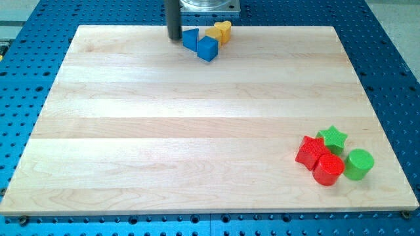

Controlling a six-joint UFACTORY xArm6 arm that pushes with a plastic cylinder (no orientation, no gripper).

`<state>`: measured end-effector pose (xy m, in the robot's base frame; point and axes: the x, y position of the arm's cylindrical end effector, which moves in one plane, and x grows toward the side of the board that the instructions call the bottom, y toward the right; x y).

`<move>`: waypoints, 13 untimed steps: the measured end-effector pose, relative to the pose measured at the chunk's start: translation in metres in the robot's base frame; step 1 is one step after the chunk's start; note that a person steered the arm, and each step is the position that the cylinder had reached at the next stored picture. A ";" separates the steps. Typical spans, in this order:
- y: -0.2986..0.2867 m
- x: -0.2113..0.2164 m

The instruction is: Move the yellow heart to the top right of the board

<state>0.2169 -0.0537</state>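
Moving at the board's twelve o'clock edge, my tip [174, 38] is the bare end of a straight dark rod; it has no jaws and holds nothing, just at nine o'clock of the blue blocks.

Largest is the pale wooden board [197, 124], lying on a blue perforated table [20, 98].

At about four o'clock on the board sits a tight cluster: a red star-shaped block [310, 152], a red cylinder [328, 170], a green cylinder [359, 164] and a green star [333, 137].

At twelve o'clock, a blue cube [208, 48] touches a blue wedge-like block [190, 39]. At two o'clock of them lie an orange-yellow block [214, 32], shape unclear, and the yellow heart [225, 29], beside the board's top edge near its middle.
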 end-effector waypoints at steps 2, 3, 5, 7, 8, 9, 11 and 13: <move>0.131 0.000; 0.143 -0.001; 0.161 -0.025; 0.205 -0.026; 0.174 -0.013; 0.164 -0.009; 0.209 0.026; 0.246 0.029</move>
